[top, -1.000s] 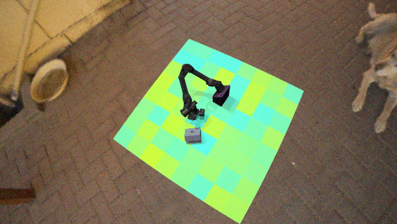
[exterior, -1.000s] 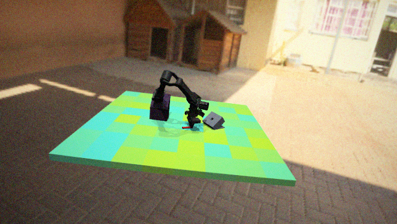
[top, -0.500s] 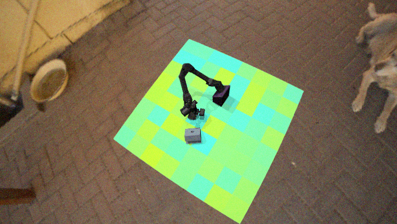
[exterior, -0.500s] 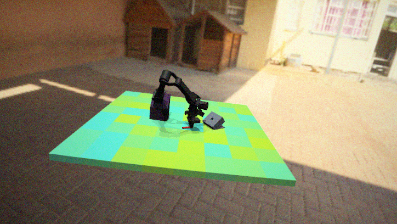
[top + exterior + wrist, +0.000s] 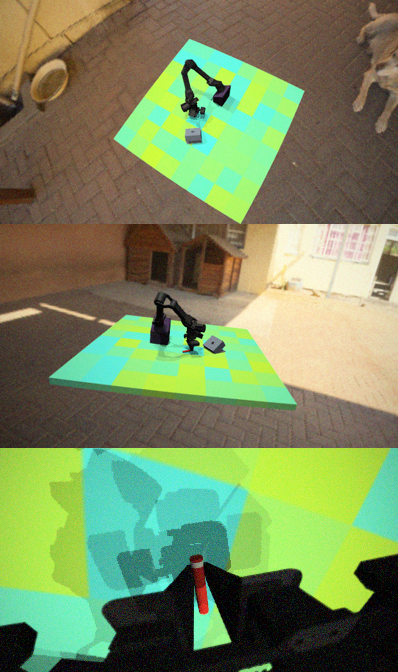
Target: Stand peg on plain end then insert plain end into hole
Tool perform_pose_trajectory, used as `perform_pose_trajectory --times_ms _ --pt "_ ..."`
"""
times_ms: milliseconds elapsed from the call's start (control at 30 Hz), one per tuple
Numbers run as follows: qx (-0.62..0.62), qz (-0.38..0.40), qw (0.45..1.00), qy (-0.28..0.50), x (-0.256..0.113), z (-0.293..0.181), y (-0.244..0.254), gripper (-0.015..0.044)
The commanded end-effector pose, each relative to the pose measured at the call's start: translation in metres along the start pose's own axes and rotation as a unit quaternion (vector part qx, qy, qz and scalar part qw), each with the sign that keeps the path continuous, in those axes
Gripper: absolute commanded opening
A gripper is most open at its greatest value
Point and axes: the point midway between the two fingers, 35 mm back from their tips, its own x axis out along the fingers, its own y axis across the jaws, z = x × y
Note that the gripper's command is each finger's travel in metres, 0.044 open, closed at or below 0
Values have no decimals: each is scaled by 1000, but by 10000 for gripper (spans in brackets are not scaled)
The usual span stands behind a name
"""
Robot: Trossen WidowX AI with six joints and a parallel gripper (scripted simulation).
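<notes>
The red peg (image 5: 186,351) (image 5: 201,595) lies nearly level, low at the table; I cannot tell whether it is raised a little. Its white band (image 5: 198,565) is near the end at the fingertips, and its plain end points back under the gripper in the wrist view. My gripper (image 5: 192,350) (image 5: 197,567) is shut on the peg close to the banded end. The grey sloped panel (image 5: 193,137) (image 5: 218,343) stands just beyond the gripper, and its hole (image 5: 192,131) (image 5: 212,342) is empty. In the top view the arm hides the peg.
The arm's dark purple base block (image 5: 221,97) (image 5: 159,335) stands on the checkered table (image 5: 222,172) (image 5: 189,379). The panel is close beside the gripper's wrist in the exterior view. The arm casts shadows around the peg.
</notes>
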Motion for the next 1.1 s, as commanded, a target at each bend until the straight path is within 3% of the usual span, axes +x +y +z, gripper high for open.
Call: perform_pose_trajectory --times_ms 0,1067 --pt "-1 0 1000 -17 -2 -1 0 50" --pt "-2 1 988 -155 -19 -14 0 50"
